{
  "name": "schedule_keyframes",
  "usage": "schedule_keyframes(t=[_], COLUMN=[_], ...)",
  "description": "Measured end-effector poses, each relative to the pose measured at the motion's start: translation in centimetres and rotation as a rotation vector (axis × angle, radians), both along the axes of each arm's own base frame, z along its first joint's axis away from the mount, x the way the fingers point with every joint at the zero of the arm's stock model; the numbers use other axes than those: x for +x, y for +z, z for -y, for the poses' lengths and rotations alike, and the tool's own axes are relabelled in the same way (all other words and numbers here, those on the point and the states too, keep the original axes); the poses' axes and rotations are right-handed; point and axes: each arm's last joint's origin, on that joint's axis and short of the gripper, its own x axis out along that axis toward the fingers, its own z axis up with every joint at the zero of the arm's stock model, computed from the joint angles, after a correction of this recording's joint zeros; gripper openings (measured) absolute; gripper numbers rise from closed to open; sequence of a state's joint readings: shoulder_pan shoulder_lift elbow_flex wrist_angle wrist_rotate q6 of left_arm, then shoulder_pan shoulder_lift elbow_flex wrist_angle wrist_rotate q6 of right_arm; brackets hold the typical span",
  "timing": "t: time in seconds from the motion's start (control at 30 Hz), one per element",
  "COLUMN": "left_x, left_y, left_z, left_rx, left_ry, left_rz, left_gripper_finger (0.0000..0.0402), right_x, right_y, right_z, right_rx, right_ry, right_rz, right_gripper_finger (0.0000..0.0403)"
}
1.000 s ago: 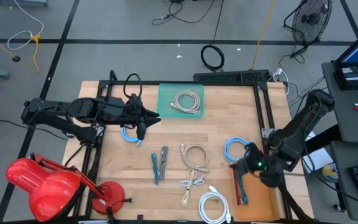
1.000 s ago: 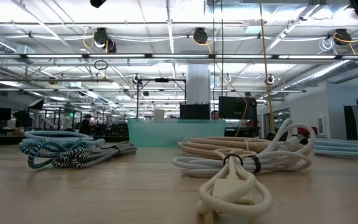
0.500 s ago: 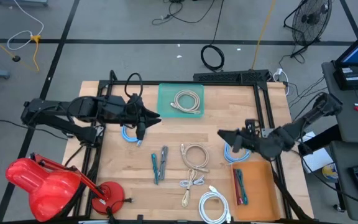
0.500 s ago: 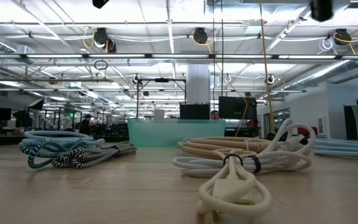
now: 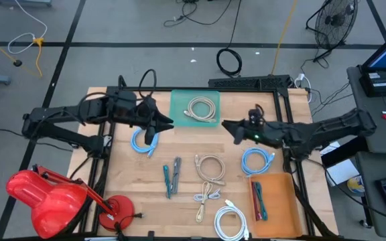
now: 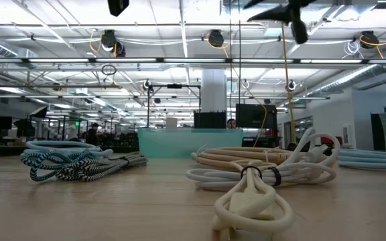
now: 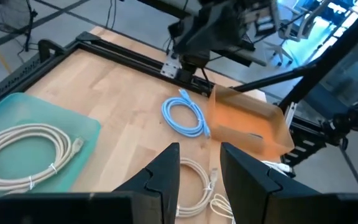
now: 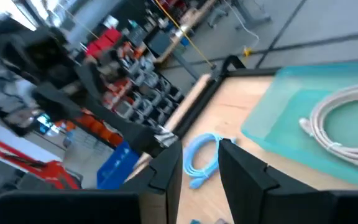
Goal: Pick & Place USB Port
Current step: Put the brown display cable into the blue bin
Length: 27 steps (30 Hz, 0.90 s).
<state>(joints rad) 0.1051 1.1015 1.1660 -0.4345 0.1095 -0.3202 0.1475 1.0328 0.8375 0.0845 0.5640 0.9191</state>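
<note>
high view shows a wooden table [image 5: 179,144] with several coiled cables. taking the teal tray [image 5: 194,107] as the landmark: a beige cable coil [image 5: 202,108] lies in it; a light-blue coil [image 5: 143,142] lies on the wood just off its left-hand near corner, under the left gripper [image 5: 161,124]; another beige coil [image 5: 210,167] sits nearer the front edge than the tray; a teal and a grey braided cable [image 5: 171,176] lie beside that coil; a second light-blue coil [image 5: 256,161] lies well to the tray's right, next to an orange bin [image 5: 281,211] that holds a red and a teal cable.

the right gripper [image 5: 230,128] hangs in the air just off the tray's right-hand near corner, and it carries nothing. its jaws stand slightly apart, a narrow gap, in the right wrist view. the left gripper's jaws also show a narrow gap with nothing between them in the left wrist view.

judging by this, the step in hand is a reach for the next cable, with no pick begun. which cable the right arm is after is unclear, possibly the beige coil near the tray. the next move calls for wider jaws, a descent over 1 coil's bundled strands, and a closing across them.
</note>
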Motion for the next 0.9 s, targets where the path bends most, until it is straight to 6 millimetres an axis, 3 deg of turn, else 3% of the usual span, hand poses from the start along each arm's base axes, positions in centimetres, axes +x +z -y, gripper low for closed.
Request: schedule_keyframes(t=[0.13,0.27,0.43,0.57,0.73,0.9], left_x=[-0.1,-0.2,-0.4,-0.6,-0.8,-0.8], left_y=[-0.1,-0.2,-0.6,-1.0,-1.3,-1.4], left_z=[-0.6,-0.9,-0.9,-0.9,-0.8,-0.8], left_rx=[0.003,0.000,0.016,0.016,0.033,0.048], left_ry=[-0.010,-0.004,-0.016,-0.019,-0.032,-0.039], left_rz=[-0.006,-0.019,-0.065,-0.107,-0.152,-0.155], left_gripper_finger=[0.0118,0.0118,0.0118,0.0118,0.0118,0.0118], right_x=[1.9,4.2,6.5,7.0,7.1,6.5], right_y=[-1.8,-4.9,-9.0,-10.9,-11.3,-8.8], right_z=[1.7,2.4,0.8,-1.5,-3.6,-4.4], right_rx=[0.043,0.185,0.342,0.373,0.374,0.249], right_ry=[0.065,0.205,0.390,0.457,0.488,0.388], right_rz=[-0.079,-0.182,-0.330,-0.412,-0.526,-0.814], right_gripper_finger=[0.0093,0.0093,0.0093,0.0093,0.0093,0.0093])
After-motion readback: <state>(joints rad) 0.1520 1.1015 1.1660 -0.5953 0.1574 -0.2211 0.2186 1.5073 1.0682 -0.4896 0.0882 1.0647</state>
